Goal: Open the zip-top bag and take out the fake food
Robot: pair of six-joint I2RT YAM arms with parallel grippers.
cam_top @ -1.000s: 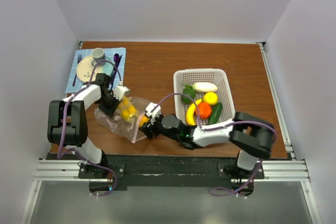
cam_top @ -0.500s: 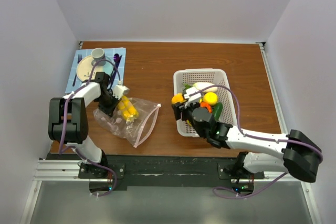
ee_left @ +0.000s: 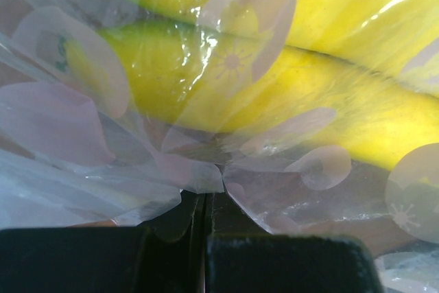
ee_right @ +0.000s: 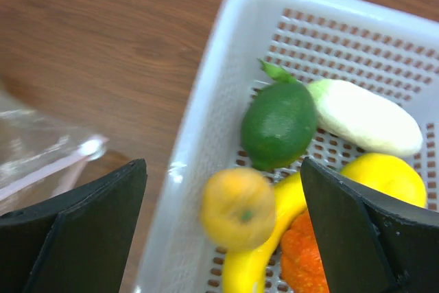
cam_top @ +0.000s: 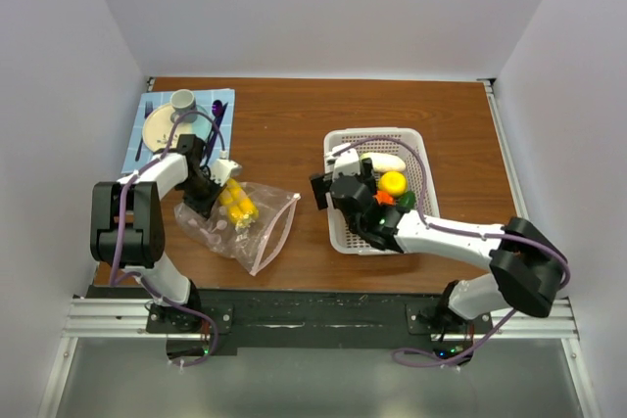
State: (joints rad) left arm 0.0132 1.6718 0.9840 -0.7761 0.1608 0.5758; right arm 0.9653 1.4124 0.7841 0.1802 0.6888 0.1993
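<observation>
The right jaws have just let go. A second ago they were down at the mouth of the zip-top bag (cam_top: 263,230) with a yellow-orange piece between them. Half a second ago they were carrying it over the left edge of the white mesh basket (cam_top: 419,149). Now they stand wide apart and empty above that edge. The right wrist view shows the round yellow-orange fruit (ee_right: 239,216) inside the basket, just beside its left wall (it is blurred, so I cannot tell whether it has settled or is still dropping). It joins a green fruit (ee_right: 279,123), a cream-white piece (ee_right: 363,116), a yellow round fruit (ee_right: 385,178), a banana (ee_right: 250,269) and an orange tomato (ee_right: 302,255).

The left jaws are together, clamped on a fold of the bag's dotted film, as in both earlier views. The bag lies on the worktop (cam_top: 284,124) left of the basket, its pinkish zipper edge open toward the right arm. Through the film, yellow pieces (cam_top: 235,203) show right beside the pinch, and they fill much of the left wrist view (ee_left: 322,101).

So one more item is out, but the task is not finished. By my reading the yellow pieces remain to be fetched. The right arm would need to return to the open mouth while the left anchors the bag.
</observation>
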